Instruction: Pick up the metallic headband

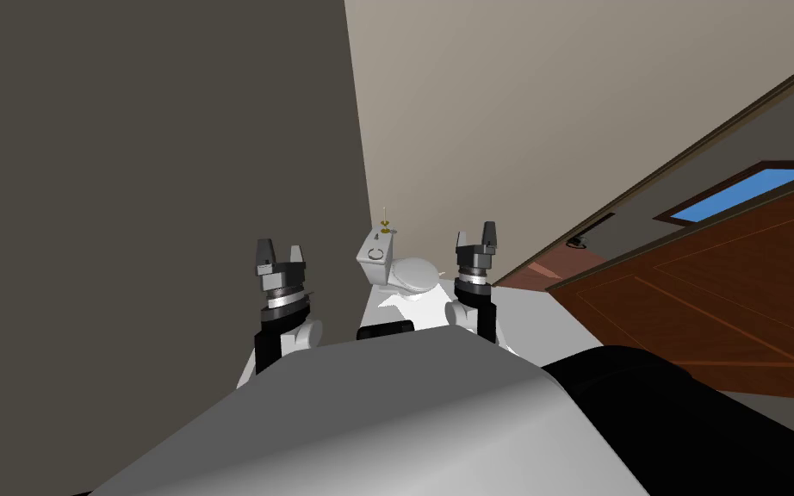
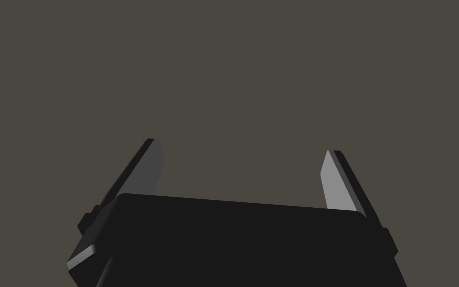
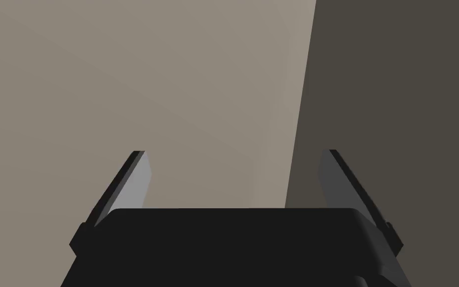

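the headband (image 1: 385,230) is just a thin dark ring from up here, sitting on top of the tank of the white toilet (image 1: 397,272). too small for me to make out more than its shape. it's out ahead of both pincers and roughly between them, well apart from either.

left pincer (image 1: 281,251) is released, blades spread wide with nothing between them. its fingers (image 2: 340,184) stand clear in its own wrist view too. right pincer (image 1: 476,234) is the same deal, released and empty, and its fingers (image 3: 136,184) are spread just as wide.

the toilet lid looks to be down. off past the right pincer's outer side there's a brown panelled door (image 1: 731,297) with a framed blue pane (image 1: 735,194) beyond it.
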### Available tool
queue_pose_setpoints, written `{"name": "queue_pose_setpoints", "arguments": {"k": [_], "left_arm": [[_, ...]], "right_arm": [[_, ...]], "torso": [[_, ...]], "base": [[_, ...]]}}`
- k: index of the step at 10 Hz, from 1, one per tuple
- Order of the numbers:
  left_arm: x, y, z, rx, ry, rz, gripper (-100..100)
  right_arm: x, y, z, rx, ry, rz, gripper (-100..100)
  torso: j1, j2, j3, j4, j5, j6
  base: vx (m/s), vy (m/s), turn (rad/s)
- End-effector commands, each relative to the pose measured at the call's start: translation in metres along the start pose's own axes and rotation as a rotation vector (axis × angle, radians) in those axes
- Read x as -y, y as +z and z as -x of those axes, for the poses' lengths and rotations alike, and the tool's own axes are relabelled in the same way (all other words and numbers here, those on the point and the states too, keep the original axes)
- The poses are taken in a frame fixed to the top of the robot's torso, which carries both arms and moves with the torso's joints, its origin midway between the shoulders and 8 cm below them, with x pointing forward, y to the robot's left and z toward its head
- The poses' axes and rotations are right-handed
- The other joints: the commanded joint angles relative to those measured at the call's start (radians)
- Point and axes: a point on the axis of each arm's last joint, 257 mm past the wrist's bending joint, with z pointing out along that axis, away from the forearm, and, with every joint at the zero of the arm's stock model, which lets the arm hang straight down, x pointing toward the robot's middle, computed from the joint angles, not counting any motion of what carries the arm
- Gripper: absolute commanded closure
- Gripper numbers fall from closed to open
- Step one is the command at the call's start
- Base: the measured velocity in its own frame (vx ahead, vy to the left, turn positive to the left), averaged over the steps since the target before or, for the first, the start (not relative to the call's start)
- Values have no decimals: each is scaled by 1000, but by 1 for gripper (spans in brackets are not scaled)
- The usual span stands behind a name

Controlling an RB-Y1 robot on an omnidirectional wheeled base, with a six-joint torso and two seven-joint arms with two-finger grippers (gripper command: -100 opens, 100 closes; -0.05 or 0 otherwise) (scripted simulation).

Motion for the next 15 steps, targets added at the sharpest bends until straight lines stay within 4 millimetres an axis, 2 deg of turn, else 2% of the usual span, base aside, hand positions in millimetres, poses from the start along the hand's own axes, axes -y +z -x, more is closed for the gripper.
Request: {"name": "queue_pose_setpoints", "arguments": {"k": [1,7,8,13,15], "left_arm": [[-9,0,-7,-42,11,26,-100],[-56,-1,-28,-131,21,174,-100],[-57,-1,-28,-131,22,176,-100],[-107,-9,-45,-174,17,335,-100],[-119,-12,-49,-182,16,376,-100]], "right_arm": [[0,0,0,0,0,0,0],[0,0,0,0,0,0,0],[0,0,0,0,0,0,0],[0,0,0,0,0,0,0],[0,0,0,0,0,0,0]], "torso": [[0,0,0,0,0,0],[-1,-2,-1,0,0,0],[-1,-2,-1,0,0,0],[-1,-2,-1,-1,0,0],[-1,-2,-1,0,0,0]], "base": [[8,-8,-15],[20,-18,-24],[15,-16,-13],[23,-18,-30],[15,-15,-12]]}}
